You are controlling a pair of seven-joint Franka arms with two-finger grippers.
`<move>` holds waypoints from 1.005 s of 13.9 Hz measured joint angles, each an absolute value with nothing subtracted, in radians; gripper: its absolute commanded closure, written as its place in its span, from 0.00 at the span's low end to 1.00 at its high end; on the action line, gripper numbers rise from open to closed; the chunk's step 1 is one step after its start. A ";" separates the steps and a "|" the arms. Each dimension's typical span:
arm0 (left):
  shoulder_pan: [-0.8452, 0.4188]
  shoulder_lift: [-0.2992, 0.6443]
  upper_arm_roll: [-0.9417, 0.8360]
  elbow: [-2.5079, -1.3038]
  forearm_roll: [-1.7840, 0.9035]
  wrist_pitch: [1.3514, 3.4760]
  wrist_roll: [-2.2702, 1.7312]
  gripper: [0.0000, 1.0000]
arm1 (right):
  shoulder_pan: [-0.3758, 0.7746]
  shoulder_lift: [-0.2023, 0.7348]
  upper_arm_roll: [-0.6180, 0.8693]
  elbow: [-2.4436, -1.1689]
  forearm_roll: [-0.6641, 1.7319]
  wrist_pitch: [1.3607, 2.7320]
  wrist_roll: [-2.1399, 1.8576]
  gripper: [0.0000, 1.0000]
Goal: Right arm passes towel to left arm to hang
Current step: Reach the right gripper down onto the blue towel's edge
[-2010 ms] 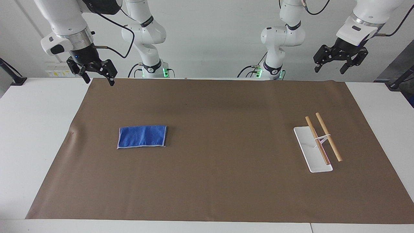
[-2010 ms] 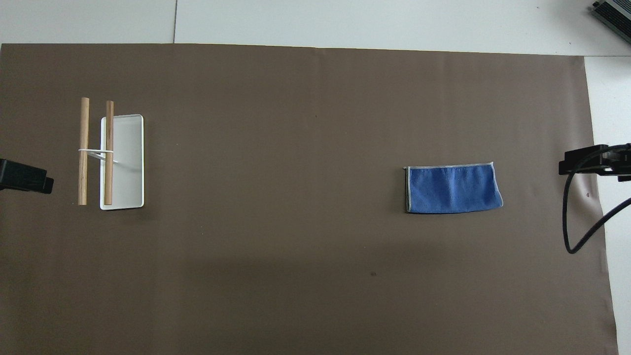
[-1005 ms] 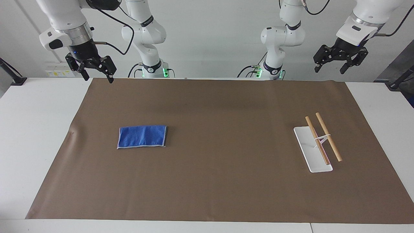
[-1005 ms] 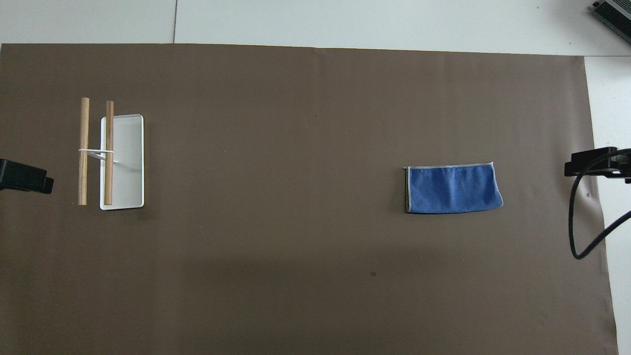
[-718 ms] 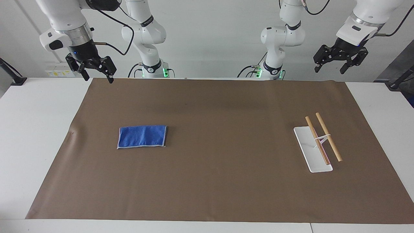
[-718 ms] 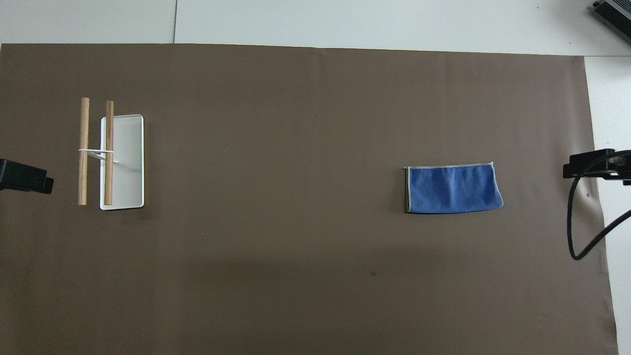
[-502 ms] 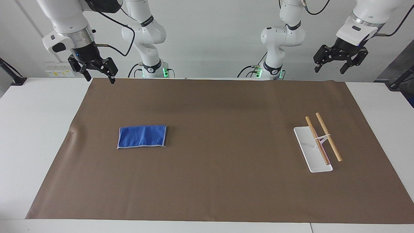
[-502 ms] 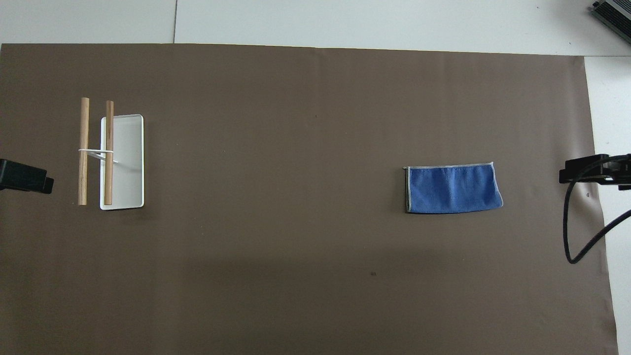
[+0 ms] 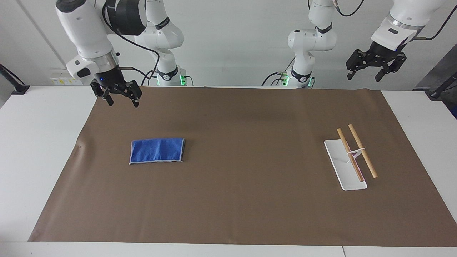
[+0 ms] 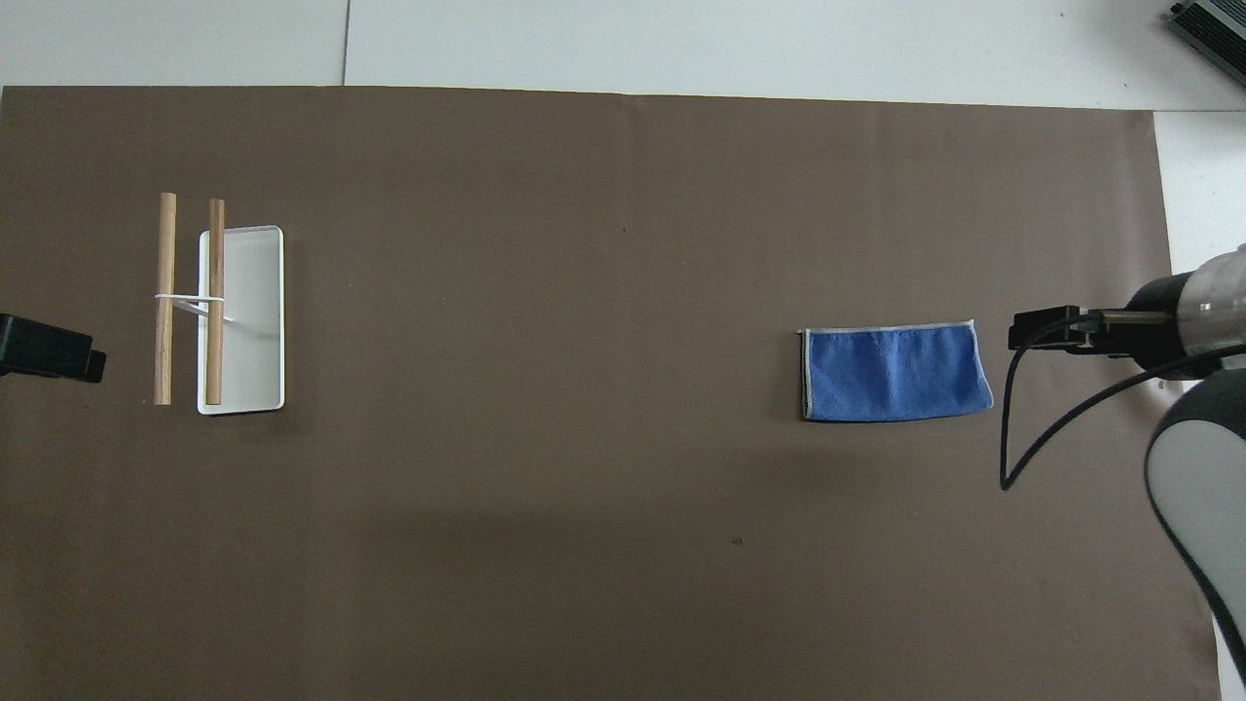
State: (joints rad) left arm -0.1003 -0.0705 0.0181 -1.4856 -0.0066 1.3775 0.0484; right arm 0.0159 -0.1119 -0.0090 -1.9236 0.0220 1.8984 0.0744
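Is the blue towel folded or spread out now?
Folded. The towel lies flat on the brown mat as a small rectangle, with a doubled edge at one end.

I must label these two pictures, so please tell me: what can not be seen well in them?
- Overhead view: left gripper cut by the picture's edge; only a black part shows.
- Overhead view: right gripper seen from above, its jaws hidden under its own body.
- Both views: underside of the towel, flat on the brown mat.

In the overhead view, the left gripper (image 10: 54,350) is cut off by the picture's edge, only a black tip being shown; most of the right arm (image 10: 1192,458) is likewise cropped at the edge.
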 measured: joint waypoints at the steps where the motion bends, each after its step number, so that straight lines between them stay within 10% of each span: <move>1: -0.100 -0.070 0.018 -1.486 -0.007 1.377 0.048 0.00 | 0.036 -0.104 -0.008 -1.970 0.023 1.960 0.076 0.00; 14: -0.100 -0.070 0.018 -1.486 -0.007 1.377 0.048 0.00 | 0.038 0.157 -0.014 -2.252 0.023 2.511 0.017 0.00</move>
